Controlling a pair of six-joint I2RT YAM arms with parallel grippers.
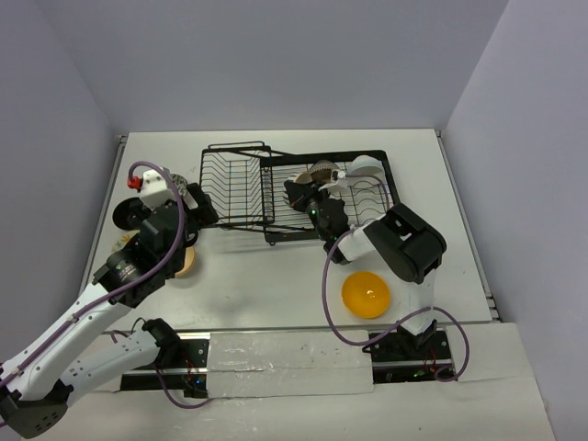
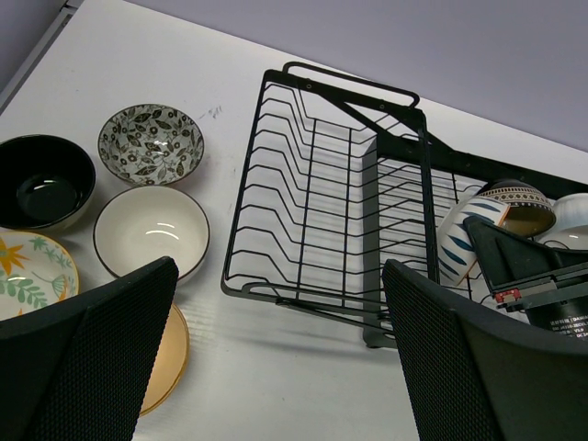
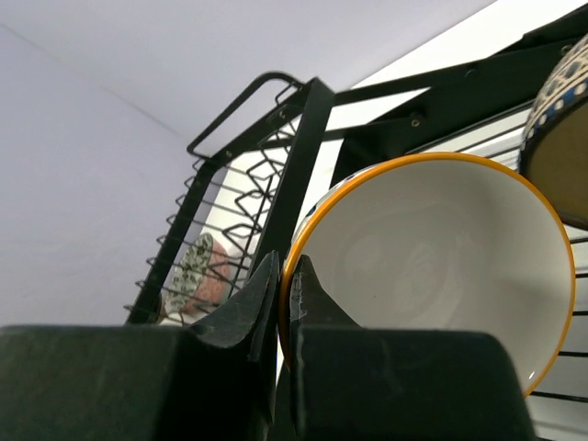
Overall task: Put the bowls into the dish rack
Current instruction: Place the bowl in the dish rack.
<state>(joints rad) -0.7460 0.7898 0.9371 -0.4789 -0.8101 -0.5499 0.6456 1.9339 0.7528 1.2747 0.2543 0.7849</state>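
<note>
A: Right hand (image 3: pixel 284 280)?
B: Pinched shut on the rim of the orange-rimmed bowl (image 3: pixel 432 266), one finger inside and one outside. The bowl stands tilted on edge in the right part of the dish rack (image 1: pixel 241 188), centre-top of the overhead frame.
A: Risk there?
B: It's a thin rim grip on a glazed bowl, so any wrist twist could let it pivot or slip. A blue-patterned bowl (image 3: pixel 562 129) sits just beside it, upper right of the right wrist frame. If the hand lets go before the bowl is seated between the wires, it could tip onto that one and chip it.
A: Left hand (image 2: pixel 280 271)?
B: Spread wide, holding nothing, over the surface (image 2: pixel 276 386) near the rack's left end.
A: What's not loaded?
B: At the left of the left wrist frame there's a black bowl (image 2: pixel 41 179), a leaf-print bowl (image 2: pixel 150 142), a cream bowl (image 2: pixel 152 230) and a flowered bowl (image 2: pixel 23 276). A tan bowl (image 2: pixel 170 344) is half hidden behind a finger. The orange-yellow bowl (image 1: pixel 366 294) is lower right of centre overhead.
A: Trouble for the left?
B: That cluster is packed close, so reaching for one rim could shove or clink a neighbour. If both arms go to the rack at once they could also bump each other.
</note>
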